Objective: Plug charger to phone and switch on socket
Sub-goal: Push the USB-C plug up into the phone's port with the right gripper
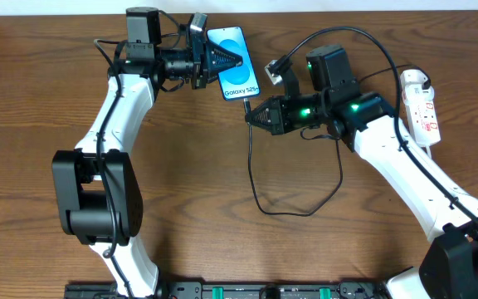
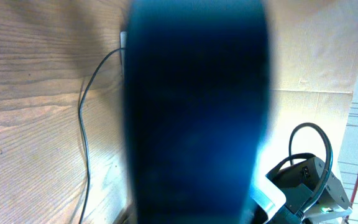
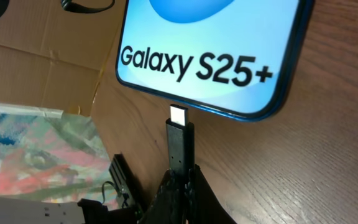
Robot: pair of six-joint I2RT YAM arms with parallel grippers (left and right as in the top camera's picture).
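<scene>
Left pincer (image 1: 232, 58) grasping phone (image 1: 241, 80), blurred in wrist view; right pincer (image 3: 179, 185) clenching charger (image 3: 180, 142) tip.

Operator: Arm finish?
Technician: On left arm (image 1: 123, 108) and right arm (image 1: 405, 158): white shells, black joint housings, black cables (image 1: 363, 37).
Operator: Ends?
Technician: Black left gripper (image 1: 232, 58), black right gripper (image 1: 251, 116); green lamps (image 1: 305, 110) at frame right.

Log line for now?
left gripper: shut on phone | right gripper: shut on charger | tip: at phone edge, unseated | socket: untouched
</scene>
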